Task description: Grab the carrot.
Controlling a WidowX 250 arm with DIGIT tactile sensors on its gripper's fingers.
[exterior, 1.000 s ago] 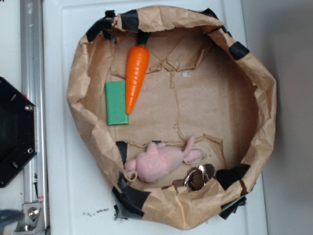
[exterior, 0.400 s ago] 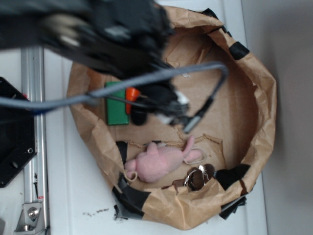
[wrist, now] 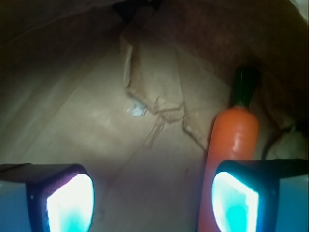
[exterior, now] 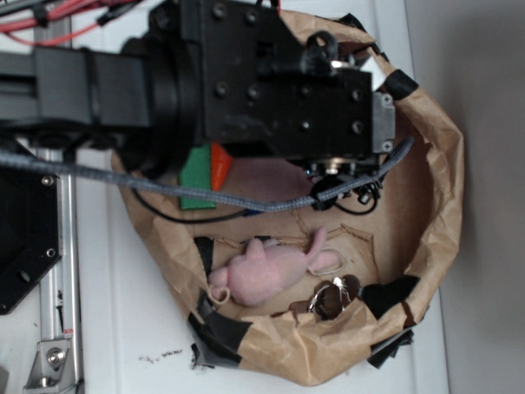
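Wrist view tells the story best: the gripper [wrist: 152, 193] hangs with its fingers spread wide and nothing between them, one glowing pad [wrist: 70, 203] at lower left, the other at lower right, and bare brown paper floor showing in the gap. The carrot [wrist: 231, 145] lies on that floor off to the right side of the gap, its orange body running up and away from the right pad, the dark green stem at the far end near the crumpled paper wall [wrist: 154, 92]. Its long axis runs roughly across the camera's line of sight, nearly parallel to the fingers' faces, so it sits beside the opening, not inside it; the right pad overlaps its near end in this view, and whether they touch I cannot tell. From the exterior view, the black arm [exterior: 271, 82] covers only the upper part of the paper bowl [exterior: 435, 205], and only a sliver of orange shows beneath it, just beside the green block [exterior: 194, 176]. The pink plush [exterior: 271, 275] lies well apart, near the bowl's lower rim. To my eye, the fingers need a sideways shift toward the carrot before closing across its width
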